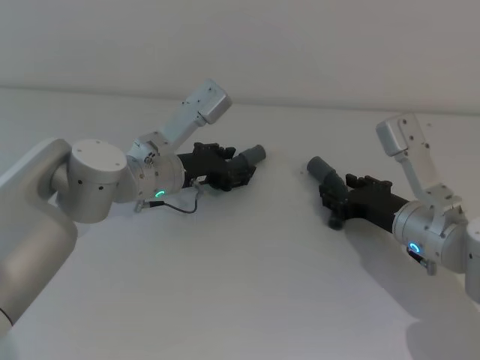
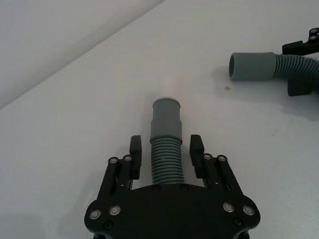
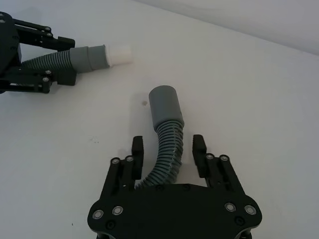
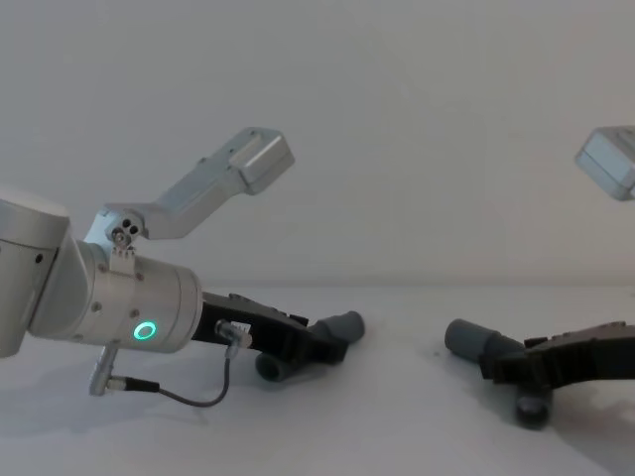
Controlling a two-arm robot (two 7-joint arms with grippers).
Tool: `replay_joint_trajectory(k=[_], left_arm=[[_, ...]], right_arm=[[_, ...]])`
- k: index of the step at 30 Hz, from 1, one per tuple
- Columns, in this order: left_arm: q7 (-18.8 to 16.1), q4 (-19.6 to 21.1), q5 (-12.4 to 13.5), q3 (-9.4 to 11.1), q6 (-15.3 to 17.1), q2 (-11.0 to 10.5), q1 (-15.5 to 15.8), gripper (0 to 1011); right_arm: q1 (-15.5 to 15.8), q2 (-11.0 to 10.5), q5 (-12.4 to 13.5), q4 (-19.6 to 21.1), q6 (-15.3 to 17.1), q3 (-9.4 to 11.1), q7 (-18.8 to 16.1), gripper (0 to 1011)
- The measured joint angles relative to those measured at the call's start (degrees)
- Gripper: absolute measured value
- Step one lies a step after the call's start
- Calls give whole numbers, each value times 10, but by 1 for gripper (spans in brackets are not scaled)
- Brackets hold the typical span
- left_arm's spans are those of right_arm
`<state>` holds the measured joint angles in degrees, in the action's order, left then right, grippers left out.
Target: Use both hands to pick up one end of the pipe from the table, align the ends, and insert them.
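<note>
I am holding my left gripper [image 1: 238,171] low over the table [image 1: 247,285] on my left side, with one pipe piece [image 2: 166,162] sitting between its fingers. My right gripper [image 1: 341,199] is straddling the other pipe piece [image 3: 167,152] on my right side. The two cuff ends [image 1: 257,154] are pointing toward each other across the middle, well apart.

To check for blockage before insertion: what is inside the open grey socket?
The grey socket shows a dark, hollow mouth with nothing in it; deeper inside is hidden by its wall.
</note>
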<state>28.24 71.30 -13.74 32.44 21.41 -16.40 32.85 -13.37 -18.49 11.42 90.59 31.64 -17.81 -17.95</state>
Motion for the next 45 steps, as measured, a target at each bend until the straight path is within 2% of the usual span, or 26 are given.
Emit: replay_joint_trajectory(k=[6,9,15,30,37,45], left_arm=[[0,0,0,0,0,0,0,439],[0,0,0,0,0,0,0,348],[0,-1,0,0,0,0,0,327],[0,0,0,0,-3,0,0,325],[2,4,6,0,-29,-3,-1,325],[13,15,20,3,-80,-12,0,325]], right_arm=[[0,0,0,0,0,0,0,457],[0,0,0,-1,1,0,0,326],[0,0,0,-1,1,0,0,208],[0,-3,-5,0,-7,-3,0,189],[0,-13,-20,5,-34,-7,-1,185],[1,-33,-45,14,-80,-12,-3,183]])
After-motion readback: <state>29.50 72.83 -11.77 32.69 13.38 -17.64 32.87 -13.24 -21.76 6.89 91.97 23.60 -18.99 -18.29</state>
